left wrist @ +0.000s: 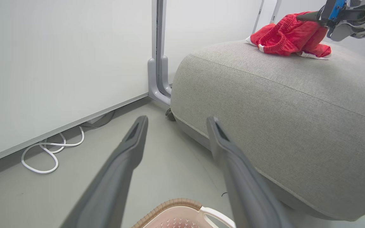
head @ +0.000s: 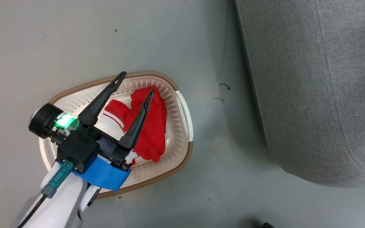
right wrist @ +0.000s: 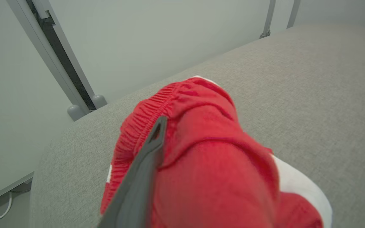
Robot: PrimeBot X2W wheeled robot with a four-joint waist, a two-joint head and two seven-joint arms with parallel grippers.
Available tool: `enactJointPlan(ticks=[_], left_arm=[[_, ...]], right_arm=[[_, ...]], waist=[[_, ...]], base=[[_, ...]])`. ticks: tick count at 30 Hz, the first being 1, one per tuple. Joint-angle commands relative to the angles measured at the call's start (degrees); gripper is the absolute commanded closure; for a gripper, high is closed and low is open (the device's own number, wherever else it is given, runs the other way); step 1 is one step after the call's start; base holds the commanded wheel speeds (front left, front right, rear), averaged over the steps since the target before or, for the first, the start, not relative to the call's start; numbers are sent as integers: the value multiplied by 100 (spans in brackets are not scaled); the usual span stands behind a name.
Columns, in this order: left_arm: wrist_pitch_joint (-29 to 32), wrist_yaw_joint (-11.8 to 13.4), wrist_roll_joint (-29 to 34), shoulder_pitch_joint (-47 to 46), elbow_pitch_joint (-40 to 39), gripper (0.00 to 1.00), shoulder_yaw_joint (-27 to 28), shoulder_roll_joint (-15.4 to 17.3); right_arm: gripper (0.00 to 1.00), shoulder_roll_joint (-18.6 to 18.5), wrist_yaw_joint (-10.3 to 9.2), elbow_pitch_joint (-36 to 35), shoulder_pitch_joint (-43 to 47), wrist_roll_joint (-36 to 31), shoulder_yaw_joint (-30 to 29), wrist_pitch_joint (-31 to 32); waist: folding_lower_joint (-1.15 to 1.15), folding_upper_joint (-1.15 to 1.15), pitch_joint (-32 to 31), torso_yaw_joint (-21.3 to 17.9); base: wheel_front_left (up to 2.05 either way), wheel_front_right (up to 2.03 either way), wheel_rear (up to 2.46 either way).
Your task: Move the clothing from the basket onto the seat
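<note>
One garment lies on the seat, the other in the basket.
The left gripper (head: 137, 82) hovers over the basket (head: 182, 158) on the floor, left of the seat (head: 312, 95), jaws spread wide and empty above the red and white striped garment (head: 152, 126) bunched inside. On the far part of the seat's top lies the red garment with white trim (left wrist: 284, 34); the right gripper (left wrist: 307, 17) is against it, one finger hidden by fabric, so I cannot tell whether it grips.
</note>
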Motion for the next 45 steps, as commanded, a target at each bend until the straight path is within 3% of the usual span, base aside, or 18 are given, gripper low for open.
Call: enactJointPlan(ticks=[1, 16, 24, 29, 45], left_arm=[[-29, -6, 0, 11, -3, 0, 10, 15], [-29, -6, -311, 237, 484, 0, 110, -450], [-29, -6, -424, 526, 732, 0, 281, -835], [-29, -6, -472, 758, 860, 0, 379, -994], [-29, -6, -465, 1843, 1399, 0, 1308, -1361]], right_arm=[[0, 50, 3, 64, 81, -53, -17, -50], [0, 166, 3, 766, 815, -728, -148, -201], [0, 391, 3, 504, 1581, -999, 156, -250], [0, 536, 3, -93, 2125, -983, 355, -250], [0, 1640, 3, -3123, 4847, -1175, 1459, -209]], waist=[[-1, 0, -49, -5], [-1, 0, -1201, 156], [-1, 0, -2005, 286], [-1, 0, -2398, 417], [-1, 0, -3537, 799]], base=[[0, 0, 0], [0, 0, 0], [0, 0, 0], [0, 0, 0], [0, 0, 0]])
